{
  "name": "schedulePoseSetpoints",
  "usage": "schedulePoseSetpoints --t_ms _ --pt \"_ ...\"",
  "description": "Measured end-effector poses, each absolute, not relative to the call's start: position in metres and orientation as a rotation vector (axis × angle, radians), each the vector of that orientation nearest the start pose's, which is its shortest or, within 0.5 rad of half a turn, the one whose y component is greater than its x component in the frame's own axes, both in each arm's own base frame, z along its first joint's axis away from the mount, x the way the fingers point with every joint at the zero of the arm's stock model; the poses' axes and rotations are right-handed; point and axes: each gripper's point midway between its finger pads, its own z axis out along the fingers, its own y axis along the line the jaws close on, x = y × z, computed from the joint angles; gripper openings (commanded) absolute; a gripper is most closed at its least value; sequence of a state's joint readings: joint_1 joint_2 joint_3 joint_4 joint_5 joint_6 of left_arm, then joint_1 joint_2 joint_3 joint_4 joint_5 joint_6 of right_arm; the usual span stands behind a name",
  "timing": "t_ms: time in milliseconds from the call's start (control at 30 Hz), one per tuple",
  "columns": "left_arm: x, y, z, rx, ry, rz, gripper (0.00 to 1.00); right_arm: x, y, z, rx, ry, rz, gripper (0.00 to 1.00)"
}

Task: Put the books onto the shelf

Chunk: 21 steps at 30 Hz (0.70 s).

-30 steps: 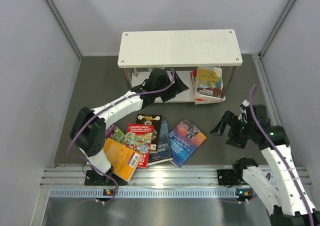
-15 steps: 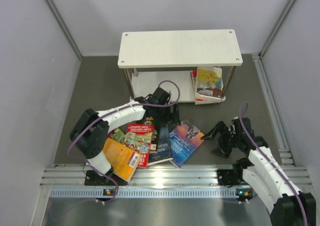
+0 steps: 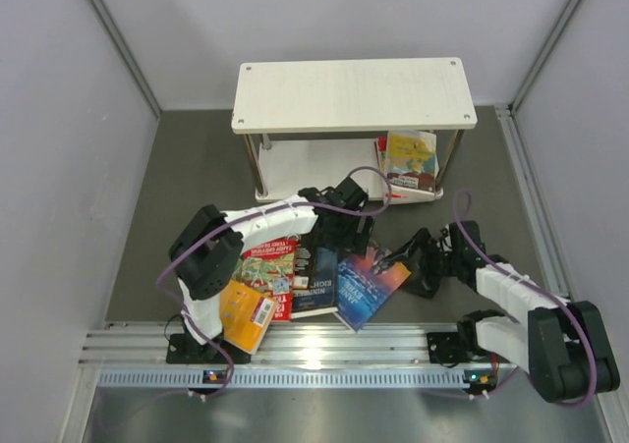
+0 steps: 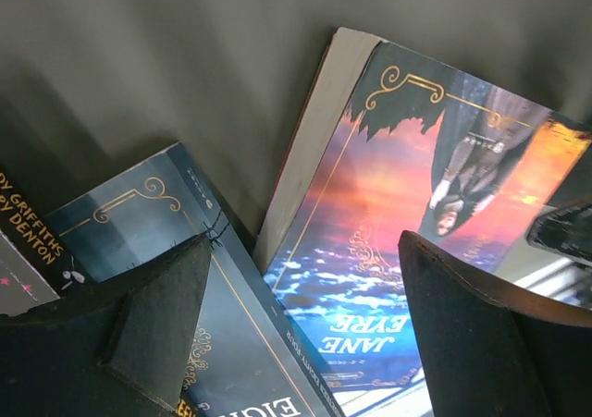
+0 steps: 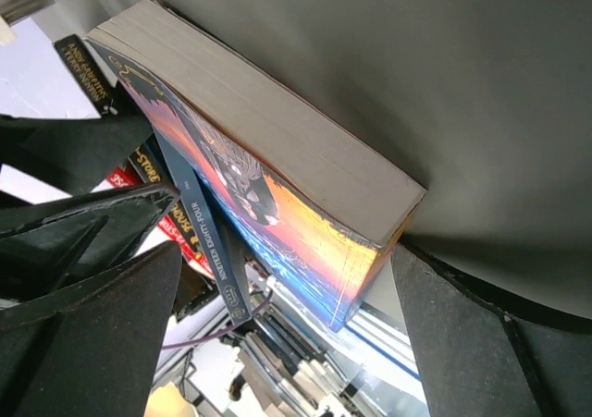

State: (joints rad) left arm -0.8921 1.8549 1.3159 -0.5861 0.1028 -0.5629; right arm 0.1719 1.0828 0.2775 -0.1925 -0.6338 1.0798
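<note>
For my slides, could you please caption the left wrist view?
Open left gripper above Jane Eyre, beside a blue paperback.

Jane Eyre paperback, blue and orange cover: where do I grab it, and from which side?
I'd take the blue-and-orange Jane Eyre paperback by its spine edge, coming in low from the right with the right gripper. That edge is free and faces its open fingers; the opposite side overlaps the dark blue paperback.
</note>
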Motion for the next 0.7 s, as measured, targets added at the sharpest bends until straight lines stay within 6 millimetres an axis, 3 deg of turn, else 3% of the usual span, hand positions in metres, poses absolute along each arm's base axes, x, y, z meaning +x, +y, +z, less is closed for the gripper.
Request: schedulePoseSetpoints --t_ms 367,700 --pt "0.22 -0.339 0.047 0.697 2.714 -0.402 0.9 0.182 0.17 0.04 0.939 2.577 1.267 0.98" --pt "0.219 -0.338 0.043 0.642 2.698 -0.458 0.91 0.205 0.172 0.043 0.893 2.469 1.289 0.97"
